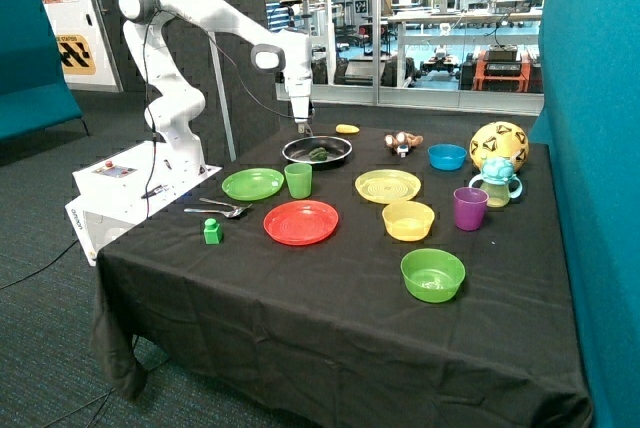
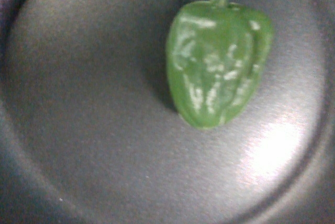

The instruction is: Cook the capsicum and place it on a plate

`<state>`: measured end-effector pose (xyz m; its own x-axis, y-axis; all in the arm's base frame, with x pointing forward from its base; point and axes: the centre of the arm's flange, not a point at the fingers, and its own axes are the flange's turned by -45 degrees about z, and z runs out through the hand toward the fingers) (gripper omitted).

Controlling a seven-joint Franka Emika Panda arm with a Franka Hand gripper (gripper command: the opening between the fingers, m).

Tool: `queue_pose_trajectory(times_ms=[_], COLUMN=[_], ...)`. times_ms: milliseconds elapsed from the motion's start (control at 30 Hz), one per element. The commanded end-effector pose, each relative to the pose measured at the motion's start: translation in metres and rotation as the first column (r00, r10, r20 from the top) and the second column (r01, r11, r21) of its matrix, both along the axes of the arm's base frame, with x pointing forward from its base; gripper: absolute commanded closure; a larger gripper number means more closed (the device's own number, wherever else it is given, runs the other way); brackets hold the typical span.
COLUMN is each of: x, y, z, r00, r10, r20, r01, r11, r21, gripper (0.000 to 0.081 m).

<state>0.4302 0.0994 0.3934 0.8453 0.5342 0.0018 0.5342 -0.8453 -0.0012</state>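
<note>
The capsicum (image 1: 318, 154) is small, dark green and lumpy, and it lies inside a black frying pan (image 1: 340, 145) at the back of the table. My gripper (image 1: 303, 130) hangs well above the pan, close to the capsicum and apart from it. In the wrist view the capsicum (image 2: 217, 59) lies on its side on the pan's dark floor (image 2: 94, 103), with its stem pointing at the rim. The bright green plate (image 1: 252, 184) sits bare in front of the pan, toward the robot's base.
A green cup (image 1: 298, 180) stands between the pan and the red plate (image 1: 300, 222). A yellow plate (image 1: 388, 186), yellow bowl (image 1: 408, 220), green bowl (image 1: 433, 274), purple cup (image 1: 469, 208), blue bowl (image 1: 447, 156) and ball (image 1: 498, 143) fill the other side. Cutlery (image 1: 215, 210) and a green block (image 1: 212, 232) lie near the front corner.
</note>
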Motion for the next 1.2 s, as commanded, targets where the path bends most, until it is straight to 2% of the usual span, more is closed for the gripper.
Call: queue_pose_trajectory(times_ms=[0,233,333,500,667,800,1167], x=[-0.004,-0.001,0.000,0.001,0.003,0.006,0.017], y=[0.021,0.023,0.026,0.029,0.029,0.027,0.024], z=[-0.020,-0.032,-0.037,-0.045,-0.054,-0.059,-0.066], r00=[1.000,1.000,1.000,1.000,1.000,1.000,0.998], r10=[0.018,0.001,0.000,-0.008,-0.022,-0.030,-0.062], r20=[-0.0009,-0.0009,-0.0009,-0.0009,-0.0009,-0.0009,-0.0009], r01=[-0.018,-0.001,0.000,0.008,0.022,0.030,0.062], r11=[1.000,1.000,1.000,1.000,1.000,1.000,0.998], r21=[-0.0020,-0.0020,-0.0020,-0.0020,-0.0020,-0.0020,-0.0020], gripper=[0.0047,0.0062,0.0008,0.0000,0.0002,0.0046,0.0039])
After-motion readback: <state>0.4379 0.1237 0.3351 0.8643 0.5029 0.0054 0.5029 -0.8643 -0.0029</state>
